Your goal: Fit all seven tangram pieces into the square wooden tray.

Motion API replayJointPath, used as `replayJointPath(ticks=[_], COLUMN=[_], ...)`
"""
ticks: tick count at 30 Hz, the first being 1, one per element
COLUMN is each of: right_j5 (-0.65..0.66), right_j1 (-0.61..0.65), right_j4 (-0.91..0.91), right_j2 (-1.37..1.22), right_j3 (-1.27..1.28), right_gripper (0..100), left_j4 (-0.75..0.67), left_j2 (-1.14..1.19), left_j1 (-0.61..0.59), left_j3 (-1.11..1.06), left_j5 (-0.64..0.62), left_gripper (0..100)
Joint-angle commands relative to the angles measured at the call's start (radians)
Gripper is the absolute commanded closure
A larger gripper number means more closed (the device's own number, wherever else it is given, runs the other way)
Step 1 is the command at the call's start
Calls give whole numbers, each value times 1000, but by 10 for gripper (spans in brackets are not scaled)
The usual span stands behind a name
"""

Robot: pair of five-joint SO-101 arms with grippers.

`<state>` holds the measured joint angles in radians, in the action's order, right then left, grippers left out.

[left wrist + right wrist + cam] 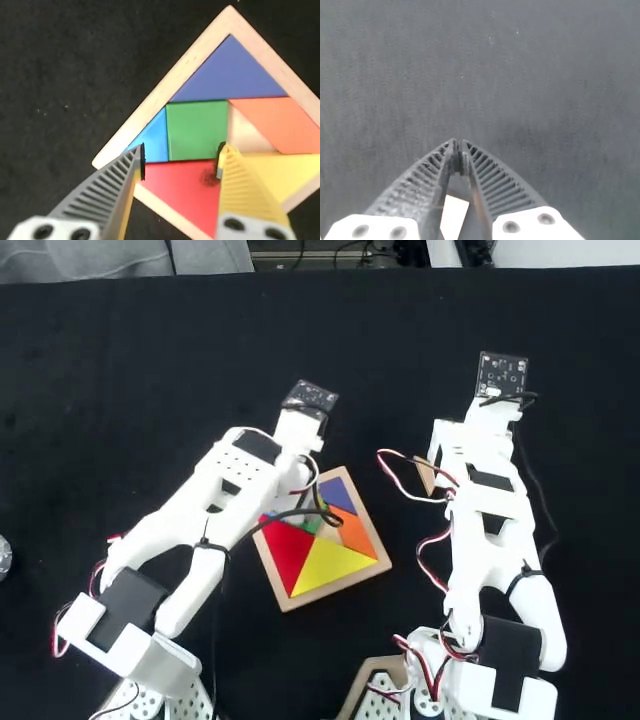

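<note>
The wooden tray (340,588), on black cloth (120,360), is partly hidden by the left arm (200,510). The left gripper (180,161) is spread empty above it, near a bare gap (245,135). The right gripper (458,150) is pressed together.

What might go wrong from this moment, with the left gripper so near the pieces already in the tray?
1. The open left gripper has its tips by the green square and the red triangle; a careless push may lift seated pieces.
2. Arm cables hang over the wooden tray; they may snag and shift it.
</note>
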<state>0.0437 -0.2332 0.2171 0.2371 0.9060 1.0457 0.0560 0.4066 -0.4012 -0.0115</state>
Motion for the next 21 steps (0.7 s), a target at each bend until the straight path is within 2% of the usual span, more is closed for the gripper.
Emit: replayJointPath(ticks=[1, 4, 6, 8, 11, 13, 15, 21], right_j5=[-5, -5, 8, 92, 215, 261, 298, 325], right_j1=[-3, -2, 11, 21, 52, 74, 100, 180], right_j4=[68, 199, 316, 448, 605, 672, 721, 901], right_j2=[1, 1, 1, 1, -1, -1, -1, -107], right_j3=[-65, -125, -180, -237, -282, -292, -295, -447], right_gripper=[981, 931, 904, 905, 915, 917, 914, 913], left_j4=[63, 58, -11, -155, -477, -684, -810, -821], left_j2=[-115, -285, -420, -546, -692, -743, -750, -704], left_j1=[-25, -74, -142, -242, -384, -441, -475, -559], left_j3=[58, -16, -105, -225, -453, -590, -662, -680], left_j5=[-2, -2, -15, -69, -144, -189, -226, -334], left_gripper=[751, 751, 751, 751, 751, 751, 751, 752])
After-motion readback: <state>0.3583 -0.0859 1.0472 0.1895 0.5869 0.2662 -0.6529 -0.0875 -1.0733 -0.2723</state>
